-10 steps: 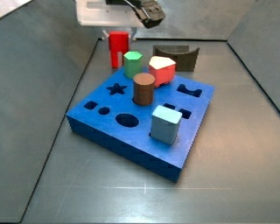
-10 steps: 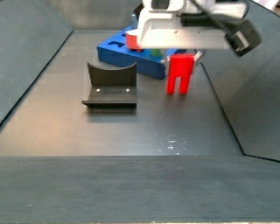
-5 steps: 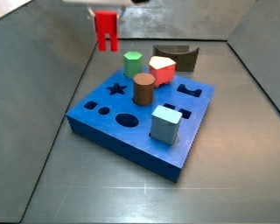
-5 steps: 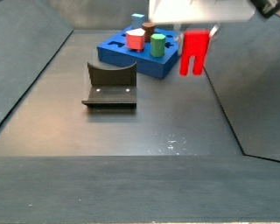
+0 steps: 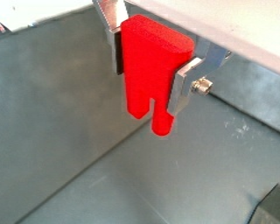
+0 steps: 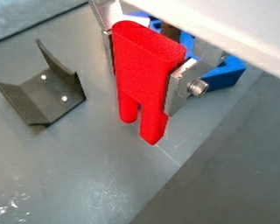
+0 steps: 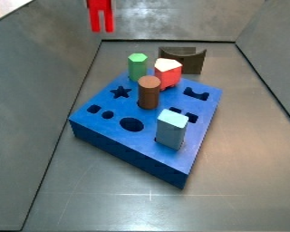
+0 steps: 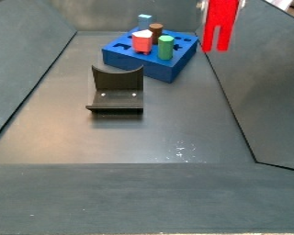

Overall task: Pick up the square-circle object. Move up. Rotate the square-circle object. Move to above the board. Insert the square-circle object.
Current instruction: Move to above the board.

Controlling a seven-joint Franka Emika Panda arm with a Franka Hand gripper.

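In both wrist views we see the gripper (image 5: 154,68) (image 6: 145,64) clamped on the square-circle object (image 5: 152,74) (image 6: 143,82), its silver fingers (image 5: 191,80) pressing the narrow ends; the two red prongs hang free above the grey floor. In a wrist view the fixture (image 6: 39,86) stands on the floor and a part of the board (image 6: 220,70) shows behind the object. In both side views the object (image 7: 99,14) (image 8: 220,22) is high in the air, well apart from the board (image 7: 123,136) (image 8: 135,58), which carries a brown cylinder (image 7: 149,91) and other pegs.
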